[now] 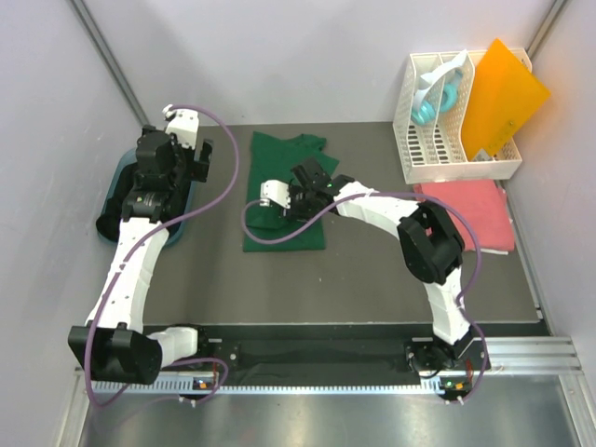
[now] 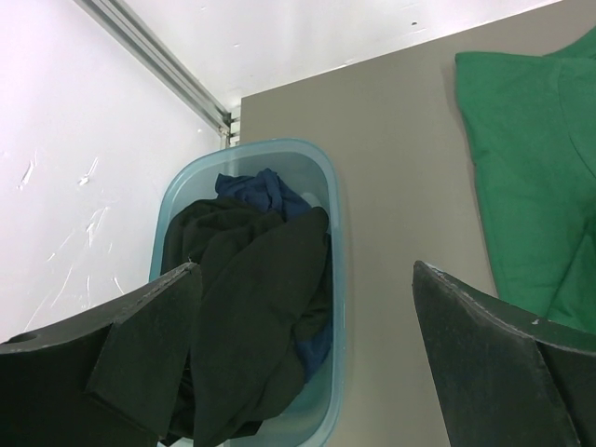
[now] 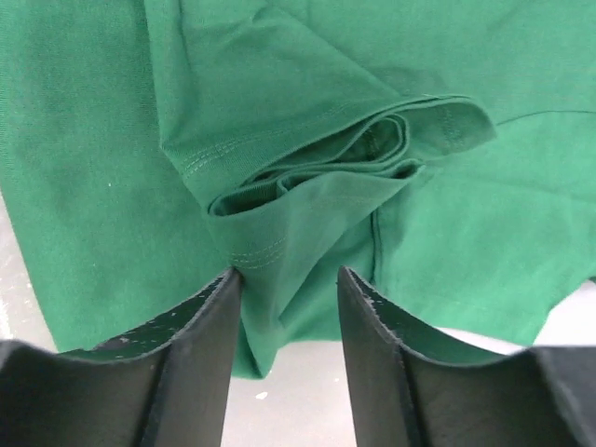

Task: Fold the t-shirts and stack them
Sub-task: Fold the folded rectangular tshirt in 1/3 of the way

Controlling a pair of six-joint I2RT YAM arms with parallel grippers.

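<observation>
A dark green t-shirt (image 1: 279, 154) lies partly folded on the grey table, also at the right edge of the left wrist view (image 2: 531, 158). My right gripper (image 1: 303, 182) hangs over it, jaws partly apart, with a bunched sleeve fold of the green cloth (image 3: 298, 186) between the fingertips (image 3: 289, 272); one finger (image 3: 219, 307) touches the fold. A coral pink t-shirt (image 1: 475, 214) lies folded at the right. Black and dark blue t-shirts (image 2: 251, 279) fill a blue basin (image 2: 331, 186). Over the basin's edge my left gripper (image 2: 307, 307) is wide open and holds nothing.
The basin (image 1: 112, 200) sits at the table's left edge under the left arm (image 1: 172, 154). A white slotted rack (image 1: 447, 140) with a teal item and a leaning orange sheet (image 1: 503, 88) stands at the back right. Walls close in on both sides.
</observation>
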